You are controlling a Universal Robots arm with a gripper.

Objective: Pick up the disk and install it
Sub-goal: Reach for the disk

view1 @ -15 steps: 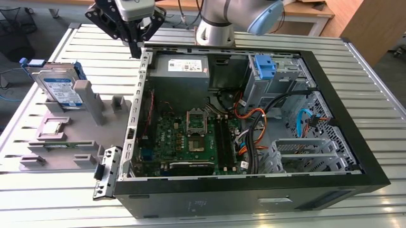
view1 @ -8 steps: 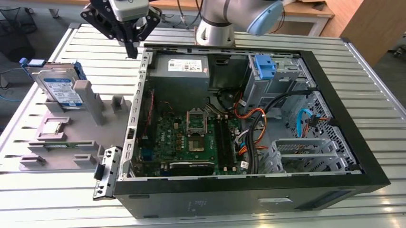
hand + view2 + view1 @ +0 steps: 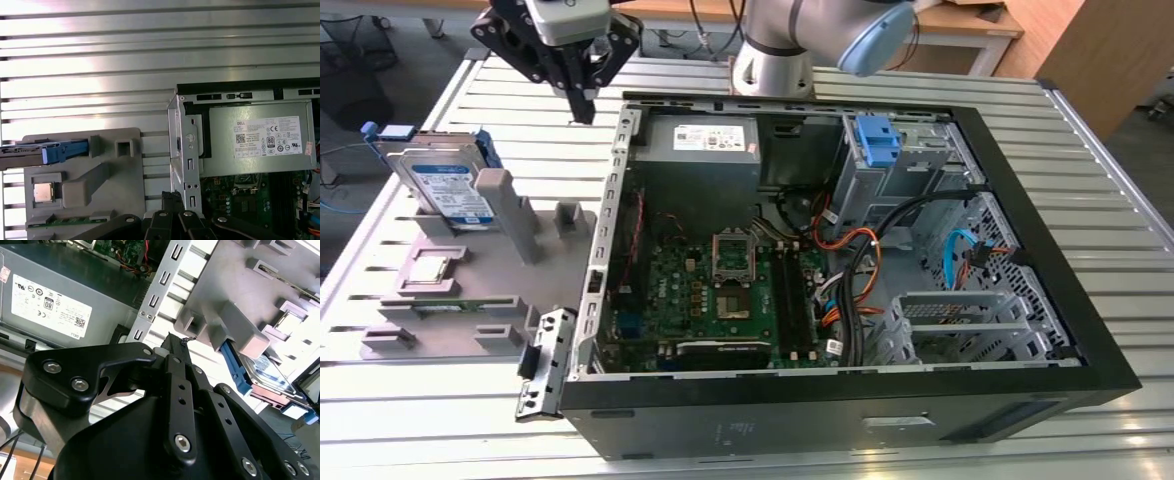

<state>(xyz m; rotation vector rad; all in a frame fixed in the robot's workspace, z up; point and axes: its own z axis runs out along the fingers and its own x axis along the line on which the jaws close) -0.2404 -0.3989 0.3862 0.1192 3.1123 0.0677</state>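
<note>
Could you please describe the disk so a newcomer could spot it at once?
Find the open computer case on the slatted metal table; on the exterior view's left of it lies a grey fixture. The disk stands on edge at its far end, the one silver slab in a blue frame, unlike the small flat chip.

Lab, slatted metal bench [image 3: 440, 430], opened computer [image 3: 761, 430]

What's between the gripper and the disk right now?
Only bare slatted table, in the exterior view; the gripper hangs apart from the disk in its grey holder.
</note>
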